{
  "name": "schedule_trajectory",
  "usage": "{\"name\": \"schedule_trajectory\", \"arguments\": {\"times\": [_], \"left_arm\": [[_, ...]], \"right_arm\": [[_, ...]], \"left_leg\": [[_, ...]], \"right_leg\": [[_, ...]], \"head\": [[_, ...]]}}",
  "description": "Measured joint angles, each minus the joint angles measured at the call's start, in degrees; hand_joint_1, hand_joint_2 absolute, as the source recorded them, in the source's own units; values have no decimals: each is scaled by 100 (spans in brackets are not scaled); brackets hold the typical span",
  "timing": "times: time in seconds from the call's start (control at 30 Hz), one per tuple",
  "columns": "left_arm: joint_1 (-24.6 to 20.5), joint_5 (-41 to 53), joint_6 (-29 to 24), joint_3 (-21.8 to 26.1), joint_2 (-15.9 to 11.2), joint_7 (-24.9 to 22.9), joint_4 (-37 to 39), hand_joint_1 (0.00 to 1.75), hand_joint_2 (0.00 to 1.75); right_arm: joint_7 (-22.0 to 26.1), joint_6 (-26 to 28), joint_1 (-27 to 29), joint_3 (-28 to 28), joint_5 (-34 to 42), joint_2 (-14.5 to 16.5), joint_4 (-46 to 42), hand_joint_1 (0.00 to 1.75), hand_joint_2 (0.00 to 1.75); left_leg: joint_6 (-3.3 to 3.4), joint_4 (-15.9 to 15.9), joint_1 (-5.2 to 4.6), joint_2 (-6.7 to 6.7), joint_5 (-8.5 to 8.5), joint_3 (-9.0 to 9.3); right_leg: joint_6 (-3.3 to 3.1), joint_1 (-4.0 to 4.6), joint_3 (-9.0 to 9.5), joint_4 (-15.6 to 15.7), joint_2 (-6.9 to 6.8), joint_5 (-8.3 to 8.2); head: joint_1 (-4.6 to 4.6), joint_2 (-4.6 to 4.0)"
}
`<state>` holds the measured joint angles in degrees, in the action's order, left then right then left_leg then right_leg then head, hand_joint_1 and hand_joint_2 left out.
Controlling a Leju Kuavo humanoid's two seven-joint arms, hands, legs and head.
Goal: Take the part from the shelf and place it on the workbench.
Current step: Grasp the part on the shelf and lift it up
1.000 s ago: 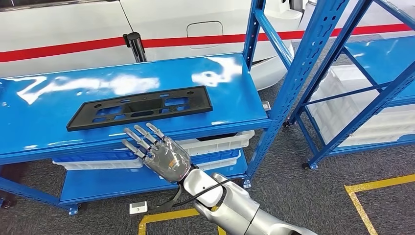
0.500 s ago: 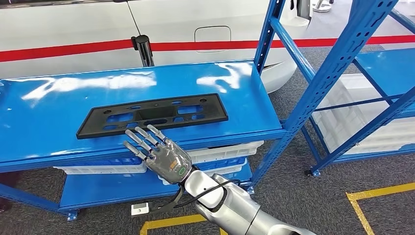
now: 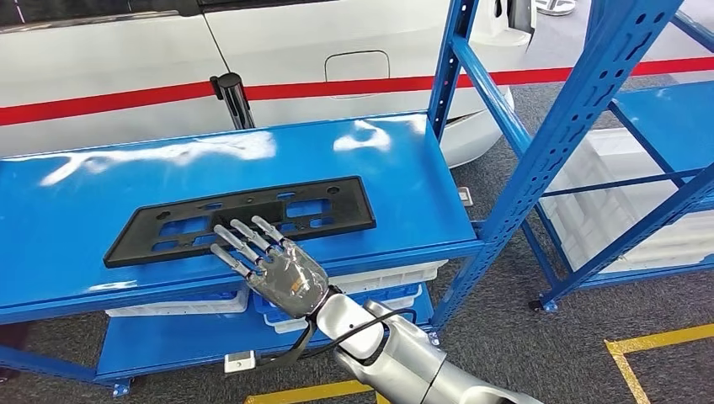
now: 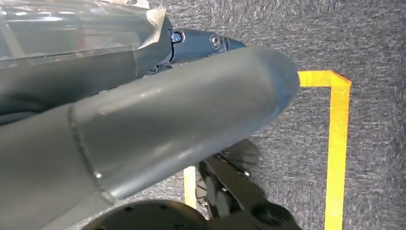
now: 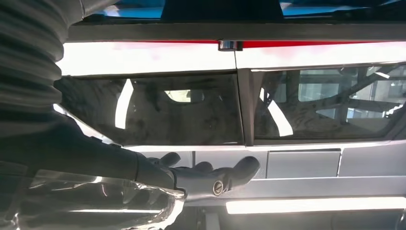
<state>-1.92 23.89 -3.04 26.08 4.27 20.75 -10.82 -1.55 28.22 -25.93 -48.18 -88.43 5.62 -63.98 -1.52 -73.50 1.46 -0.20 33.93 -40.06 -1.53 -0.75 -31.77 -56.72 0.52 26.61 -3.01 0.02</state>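
Fingers (image 3: 242, 242) of the right hand (image 3: 274, 268) lie spread, hiding the part's (image 3: 240, 218) near edge on the shelf (image 3: 404, 181); contact unclear. Right wrist view shows a car (image 5: 297, 163).

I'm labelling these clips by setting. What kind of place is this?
Probably a car assembly or workshop floor: blue steel shelving holding a black plastic car part, a white car body behind a red barrier belt, and yellow floor marking tape.
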Motion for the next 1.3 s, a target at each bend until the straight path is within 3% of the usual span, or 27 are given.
{"name": "schedule_trajectory", "arguments": {"times": [0.07,0.13,0.17,0.27,0.33,0.43,0.47,0.5,0.53,0.6,0.67,0.7,0.8,1.17,1.3], "left_arm": [[1,1,2,0,-8,0,0,0,0],[-5,2,16,0,-12,6,3,0,0],[-7,5,27,0,-11,12,4,0,0],[-8,33,60,0,-9,31,5,0,0],[-9,63,77,-1,-8,33,4,0,0],[-13,84,83,-1,-14,30,4,0,0],[-11,88,79,-1,-15,27,4,0,0],[-8,91,69,-1,-15,25,4,0,0],[-6,97,44,0,-13,18,4,0,0],[-6,119,-34,-1,-3,-6,4,0,0],[-12,153,-107,-2,8,-31,4,0,0],[-14,169,-128,-2,10,-39,4,0,0],[-21,222,-146,-4,6,-57,4,0,0],[-40,307,-140,-30,21,-90,4,0,0],[-45,320,-142,-31,23,-103,4,0,0]], "right_arm": [[0,0,10,-3,-2,2,1,0,175],[0,-4,8,-5,-11,2,0,0,175],[-1,-8,8,-6,-20,2,-1,0,175],[-11,-35,6,-3,-50,2,-11,0,175],[-27,-50,-5,4,-61,1,-22,0,175],[-50,-56,25,8,-73,-31,-24,0,175],[-54,-57,48,8,-78,-49,-21,0,175],[-54,-57,65,8,-81,-63,-15,0,175],[-47,-56,74,8,-77,-72,-6,0,175],[-8,-52,68,6,-36,-74,30,0,175],[34,-51,43,2,32,-45,111,0,175],[44,-51,22,0,65,-16,179,0,175],[43,-27,-92,-3,128,117,489,0,175],[56,173,-426,-5,201,589,1526,0,175],[67,177,-516,-5,219,729,1767,0,175]], "left_leg": [[21,656,8,5,-539,182],[70,1350,-10,3,-891,463],[103,1503,-27,0,-928,531],[222,1582,-63,-5,-887,583],[314,1643,-49,0,-881,651],[399,1662,-52,5,-834,713],[405,1661,-58,0,-816,731],[402,1659,-63,-8,-796,755],[394,1658,-66,-17,-776,787],[362,1655,-74,-33,-720,859],[309,1643,-105,-39,-651,904],[313,1634,-117,-38,-619,912],[353,1628,-96,-26,-585,926],[232,1691,-70,-24,-590,970],[222,1692,-74,-21,-588,976]], "right_leg": [[32,0,115,0,17,82],[90,33,208,-5,26,171],[122,47,225,-4,27,202],[221,58,233,10,21,258],[249,58,110,-256,6,386],[219,49,-566,-1389,-4,749],[234,47,-765,-1656,-4,784],[267,46,-864,-1716,-4,726],[309,44,-833,-1529,-5,577],[360,46,-533,-728,-13,166],[319,52,-275,-154,-21,-105],[289,43,-229,-61,-20,-156],[255,32,-215,-53,-1,-176],[201,72,-213,-60,10,-144],[200,71,-205,-60,10,-144]], "head": [[0,0],[-3,0],[-4,0],[-5,0],[-6,0],[-10,0],[-10,0],[-10,0],[-10,0],[-12,0],[-8,0],[-5,0],[-2,0],[-3,0],[-3,0]]}}
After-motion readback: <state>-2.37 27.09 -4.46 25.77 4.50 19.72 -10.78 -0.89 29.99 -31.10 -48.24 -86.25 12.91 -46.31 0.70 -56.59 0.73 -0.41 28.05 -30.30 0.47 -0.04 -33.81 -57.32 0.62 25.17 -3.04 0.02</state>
